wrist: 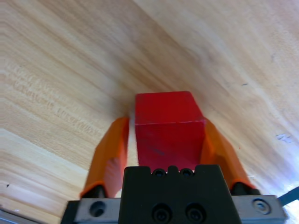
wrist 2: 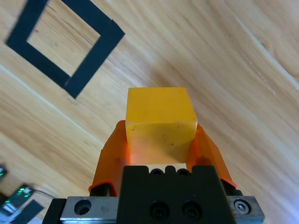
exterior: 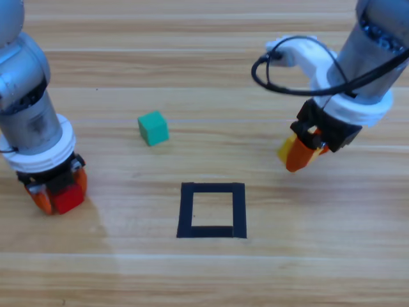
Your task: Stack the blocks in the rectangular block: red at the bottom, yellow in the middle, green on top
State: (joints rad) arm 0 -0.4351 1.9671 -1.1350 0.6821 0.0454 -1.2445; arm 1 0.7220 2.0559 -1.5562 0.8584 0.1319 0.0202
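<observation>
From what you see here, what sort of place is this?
Probably a robot test bench: a bare wooden table with a black tape outline, a teal-green cube, and the left gripper open around a red cube and the right gripper holding a yellow cube.

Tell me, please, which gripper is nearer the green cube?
Left. The left gripper sits down-left of the green cube; the right gripper is farther off, to its right.

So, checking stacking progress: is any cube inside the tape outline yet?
No, the tape outline encloses only bare wood in the high view.
</observation>
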